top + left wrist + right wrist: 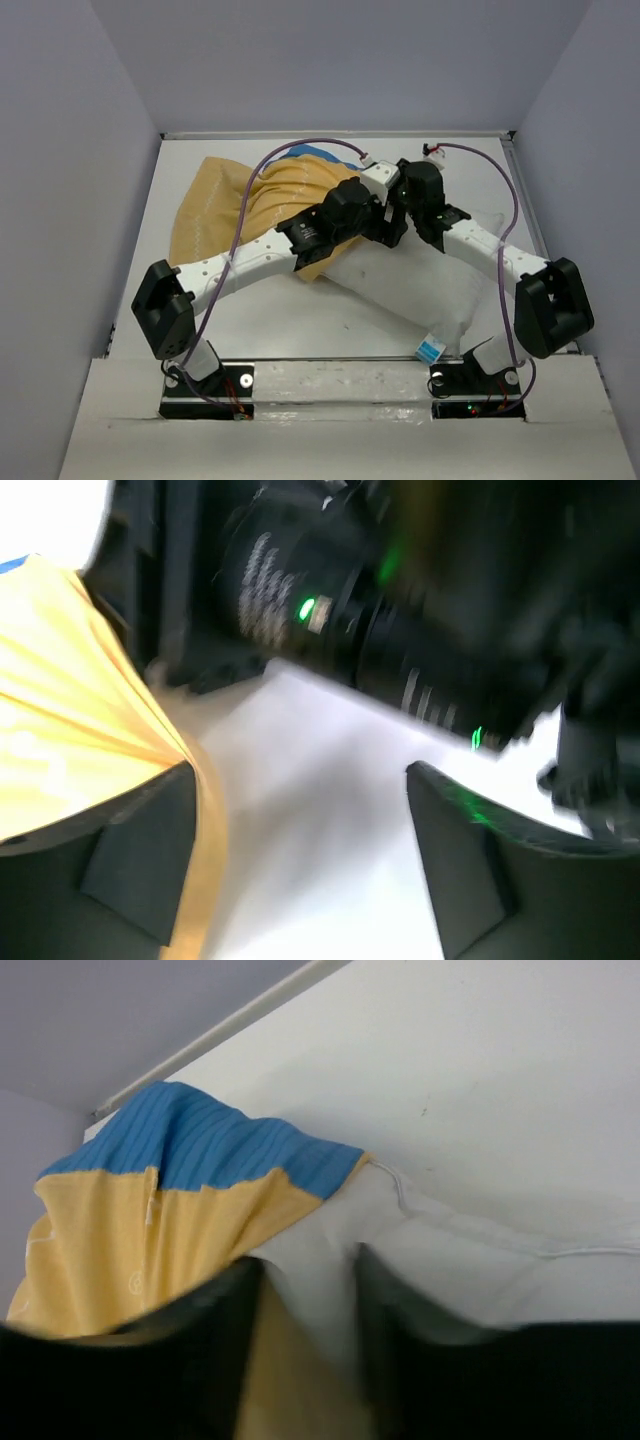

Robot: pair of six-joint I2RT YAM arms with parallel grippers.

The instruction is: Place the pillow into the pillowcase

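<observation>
On the tabletop [290, 320] the pillow [400, 285] lay slantwise right of centre. Its far-left end was covered by the rumpled mouth of the pillowcase [225, 210], and its near-right end was bare and white, with a small blue-and-white tag [431, 349] at the near corner. The pillowcase sprawled to the left and back, mustard side up, a strip of blue showing at its far edge. Both arms reached in over the spot where cloth met pillow, their ends close together. The left claw [300, 775] stood wide apart over the pillow with nothing clamped. Its blurred wrist view showed yellow cloth brushing the inner face of one finger [140, 860] and white pillow filling the gap. The right claw [308, 1265] had its fingers a little apart, a ridge of white pillow cloth rising between them and yellow pillowcase low in the same gap. I could not tell whether they pinched the cloth or only straddled it. Beyond them the pillowcase's blue side draped over the pillow, yellow below it.
</observation>
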